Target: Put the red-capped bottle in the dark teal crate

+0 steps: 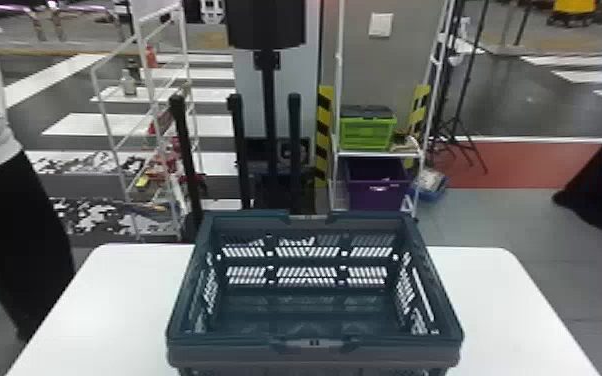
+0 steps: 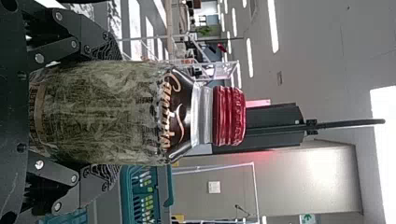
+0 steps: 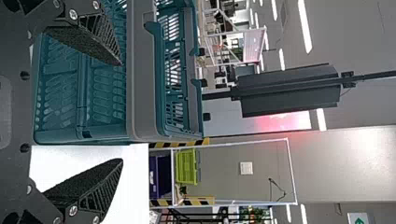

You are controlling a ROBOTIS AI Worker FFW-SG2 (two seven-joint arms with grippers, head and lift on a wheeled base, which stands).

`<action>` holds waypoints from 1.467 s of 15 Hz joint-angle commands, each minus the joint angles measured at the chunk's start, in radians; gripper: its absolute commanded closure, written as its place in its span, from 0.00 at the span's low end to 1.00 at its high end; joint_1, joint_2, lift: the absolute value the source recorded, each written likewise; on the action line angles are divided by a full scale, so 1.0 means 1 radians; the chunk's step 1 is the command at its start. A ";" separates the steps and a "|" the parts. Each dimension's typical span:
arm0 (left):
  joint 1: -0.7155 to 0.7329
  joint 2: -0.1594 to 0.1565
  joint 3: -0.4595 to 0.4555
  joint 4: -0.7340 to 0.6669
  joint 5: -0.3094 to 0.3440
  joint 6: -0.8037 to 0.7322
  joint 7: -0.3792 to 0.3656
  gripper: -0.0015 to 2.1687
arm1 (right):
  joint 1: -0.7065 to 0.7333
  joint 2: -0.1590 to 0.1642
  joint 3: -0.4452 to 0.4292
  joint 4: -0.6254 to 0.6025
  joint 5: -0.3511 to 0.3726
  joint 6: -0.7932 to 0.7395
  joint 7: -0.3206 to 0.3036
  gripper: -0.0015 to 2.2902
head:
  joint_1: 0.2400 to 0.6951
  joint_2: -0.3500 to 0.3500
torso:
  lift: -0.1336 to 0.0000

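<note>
Left end effector (image 2: 114,112): closed around the bottle's body, a finger against either side; grip in place.
Red-capped bottle (image 2: 102,114): upright, held in the left end effector, outside the crate; red cap (image 2: 229,115) on, dark band at the shoulder.
Dark teal crate (image 1: 315,356): resting on the counter, top open, walls slotted.
Counter (image 1: 505,305): white top, showing on both sides of the crate.
White rack (image 1: 377,155): stands beyond the counter; green crate (image 1: 367,134) on its shelf, purple bin (image 1: 379,196) below.
Right end effector (image 3: 122,112): fingers spread wide, holding nothing; near the crate.
</note>
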 commanded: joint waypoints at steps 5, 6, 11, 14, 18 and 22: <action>-0.003 -0.003 -0.001 -0.003 -0.001 0.001 0.001 0.99 | 0.001 0.000 -0.001 -0.002 0.000 0.000 0.000 0.07 | 0.57 0.50 | 1.00; -0.002 -0.003 -0.001 -0.005 0.000 0.001 -0.001 0.99 | 0.001 0.000 -0.001 0.000 0.000 0.000 0.000 0.07 | 0.57 0.50 | 1.00; -0.002 -0.003 -0.001 -0.022 -0.003 0.010 -0.001 0.99 | 0.001 0.002 -0.001 0.000 0.000 0.000 0.000 0.07 | 0.57 0.50 | 1.00; -0.029 -0.003 0.009 -0.128 -0.006 0.158 0.001 0.99 | 0.002 0.003 -0.001 -0.003 0.002 0.000 0.000 0.07 | 0.57 0.50 | 1.00; -0.154 -0.003 0.031 -0.321 -0.003 0.553 0.025 0.99 | 0.004 0.006 -0.001 -0.002 0.003 0.000 0.000 0.07 | 0.57 0.50 | 1.00; -0.362 0.052 0.023 -0.450 0.012 1.004 0.045 0.99 | 0.004 0.014 0.001 -0.003 0.014 0.000 0.000 0.07 | 0.57 0.50 | 1.00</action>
